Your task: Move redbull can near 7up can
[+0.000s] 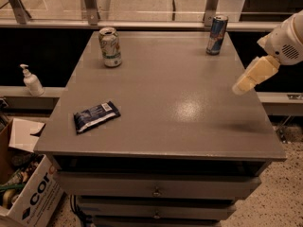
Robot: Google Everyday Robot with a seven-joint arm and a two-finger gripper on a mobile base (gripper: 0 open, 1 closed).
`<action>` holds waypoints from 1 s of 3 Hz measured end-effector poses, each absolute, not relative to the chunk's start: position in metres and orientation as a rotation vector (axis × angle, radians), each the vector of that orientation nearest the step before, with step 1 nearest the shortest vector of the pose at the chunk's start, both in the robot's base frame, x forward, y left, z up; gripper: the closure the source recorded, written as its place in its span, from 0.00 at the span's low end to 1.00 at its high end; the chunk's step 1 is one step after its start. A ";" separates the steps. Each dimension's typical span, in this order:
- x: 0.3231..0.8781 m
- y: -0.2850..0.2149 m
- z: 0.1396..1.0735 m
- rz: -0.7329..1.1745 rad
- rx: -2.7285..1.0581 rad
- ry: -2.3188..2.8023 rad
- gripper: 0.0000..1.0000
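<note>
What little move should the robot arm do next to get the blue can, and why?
Probably reach the gripper toward the far right corner, to the redbull can. The gripper hangs above the table's right edge, apart from the can and nearer the camera. The can stands upright, far from the 7up can at the far left.

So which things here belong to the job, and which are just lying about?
Job: redbull can, back right; 7up can, back left; pincer, hovering over right edge of table.
Lying about: snack packet, soap bottle, cardboard box.
</note>
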State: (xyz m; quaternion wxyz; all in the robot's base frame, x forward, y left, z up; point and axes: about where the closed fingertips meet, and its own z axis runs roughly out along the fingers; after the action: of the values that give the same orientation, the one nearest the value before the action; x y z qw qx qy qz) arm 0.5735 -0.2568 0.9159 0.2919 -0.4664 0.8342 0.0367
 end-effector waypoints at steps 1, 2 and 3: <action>0.597 -0.251 0.909 0.121 -1.186 2.226 0.00; 0.637 -0.251 0.895 0.163 -1.069 2.239 0.00; 0.675 -0.261 0.879 0.208 -0.918 2.236 0.00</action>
State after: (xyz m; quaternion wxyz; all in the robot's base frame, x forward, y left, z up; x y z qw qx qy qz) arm 0.6749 -0.2607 0.8787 0.3503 -0.3543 0.8633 0.0803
